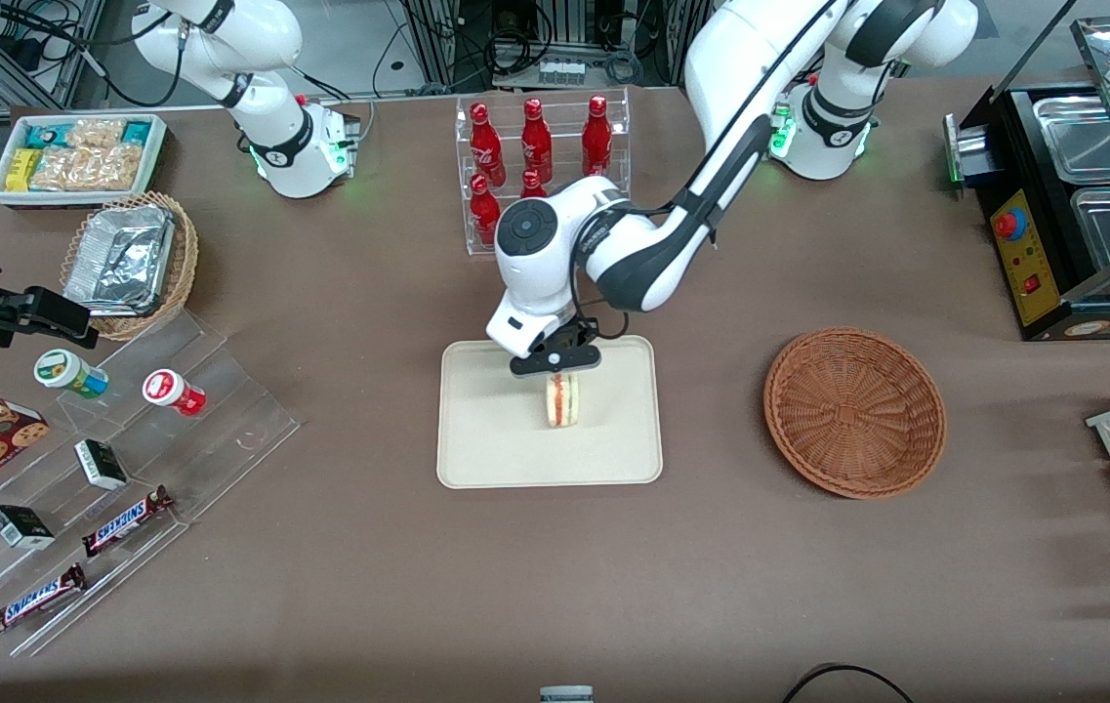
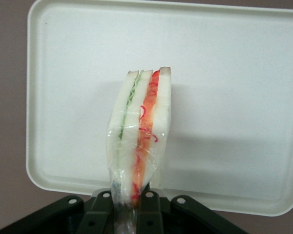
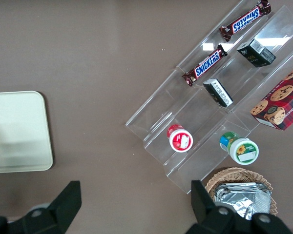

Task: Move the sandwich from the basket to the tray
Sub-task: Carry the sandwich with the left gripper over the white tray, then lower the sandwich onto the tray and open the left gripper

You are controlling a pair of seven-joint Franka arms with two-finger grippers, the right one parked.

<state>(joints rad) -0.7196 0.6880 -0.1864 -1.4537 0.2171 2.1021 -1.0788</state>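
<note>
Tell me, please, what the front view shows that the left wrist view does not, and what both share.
Only the front view shows the round reddish-brown woven wicker basket, empty, toward the working arm's end of the table. Only the left wrist view shows clear wrap on the sandwich pinched between the fingers. Both show the left gripper shut on the pale triangular sandwich with red and green filling, over the flat cream rectangular tray.

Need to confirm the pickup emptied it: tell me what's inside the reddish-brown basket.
Nothing shows inside the basket, only its bare woven bottom. The sandwich is over the tray, with the gripper shut on it. No part of the basket's inside is covered.
</note>
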